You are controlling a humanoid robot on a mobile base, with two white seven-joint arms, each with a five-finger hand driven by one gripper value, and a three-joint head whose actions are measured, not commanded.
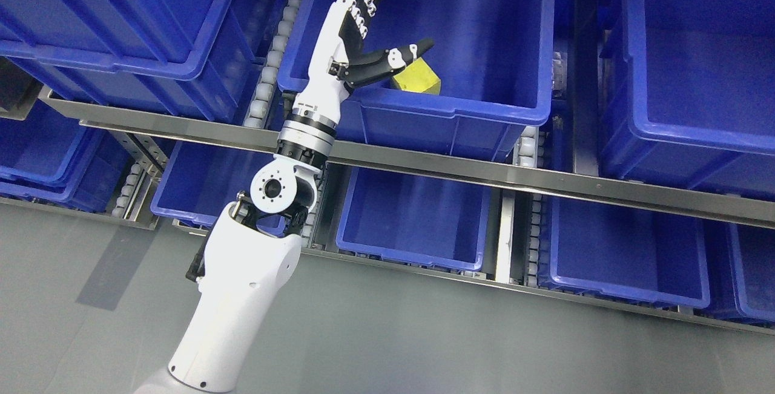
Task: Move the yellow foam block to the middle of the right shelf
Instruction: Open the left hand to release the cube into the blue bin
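The yellow foam block (416, 79) lies on the floor of a large blue bin (436, 109) on the upper shelf, near the bin's front wall. My left hand (387, 25) reaches over the bin's front left corner with fingers spread straight up and the thumb stretched out to the right. The thumb tip hangs just above the block; I cannot tell if it touches. The hand is open and holds nothing. The right arm does not show.
Blue bins fill the rack: stacked ones at the upper left (121, 25), one at the far right (696, 67), several on the lower shelf (418, 218). A steel shelf rail (484, 173) runs under the bin. Grey floor (424, 333) lies in front.
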